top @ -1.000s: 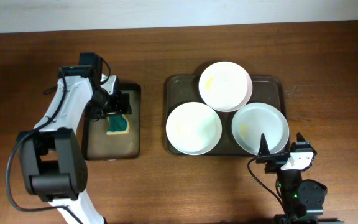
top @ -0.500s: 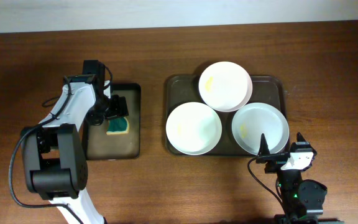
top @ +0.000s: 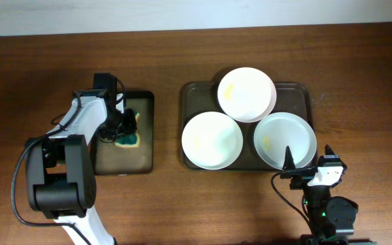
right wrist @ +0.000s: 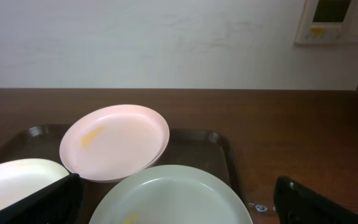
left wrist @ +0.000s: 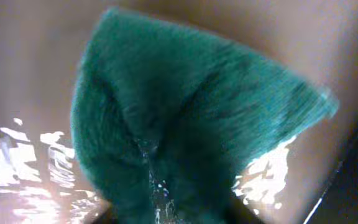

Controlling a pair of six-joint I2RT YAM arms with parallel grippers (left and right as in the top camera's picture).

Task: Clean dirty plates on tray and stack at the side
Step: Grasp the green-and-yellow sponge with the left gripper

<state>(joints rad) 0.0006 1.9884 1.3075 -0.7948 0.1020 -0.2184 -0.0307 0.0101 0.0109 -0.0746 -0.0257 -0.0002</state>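
Observation:
Three white plates lie on the dark tray [top: 303, 92]: one at the back [top: 247, 94], one front left [top: 211, 140], one front right [top: 285, 140], each with faint yellow smears. A green sponge [top: 132, 140] lies in the small black tray [top: 141, 162] to the left. My left gripper [top: 122, 126] is down on it. In the left wrist view the wet sponge [left wrist: 185, 112] fills the frame, creased where the jaws pinch it. My right gripper [top: 309, 165] stands open at the near edge of the front right plate [right wrist: 173, 199], with nothing between its fingers [right wrist: 42, 200].
Bare brown wooden table surrounds both trays. A pale wall runs along the table's far edge. The right arm's base sits at the front right of the table.
My left gripper has come down toward the near side onto the sponge and closed on it, creasing it. The right arm and the plates have not moved.

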